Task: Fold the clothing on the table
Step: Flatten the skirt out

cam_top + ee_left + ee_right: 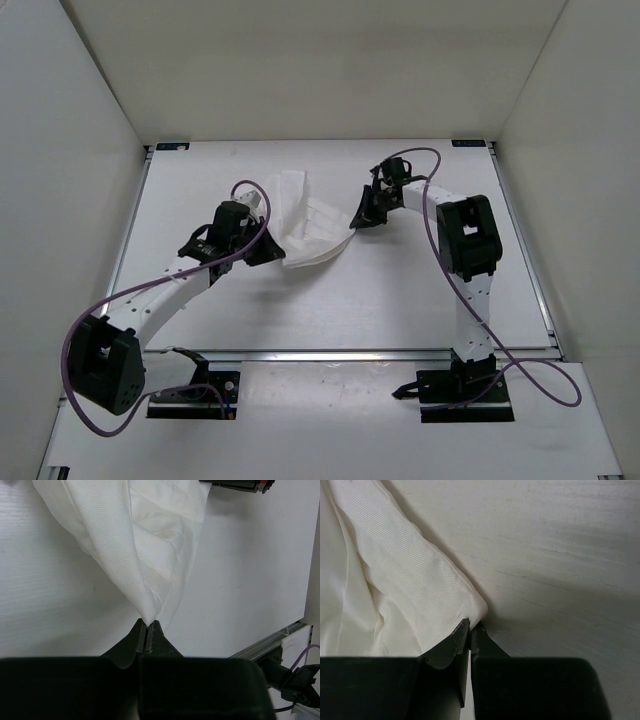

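Pinching corner of white garment (305,228) with left hand (147,626), closed tight. Clamping opposite hemmed edge with right hand (471,627), likewise closed. Bunched at middle of desk (400,290), slung between both hands.

thin white wrinkly fabric garment (150,555) is running off both wrist views' edges; pinched tip is hiding inside left hand (146,627).
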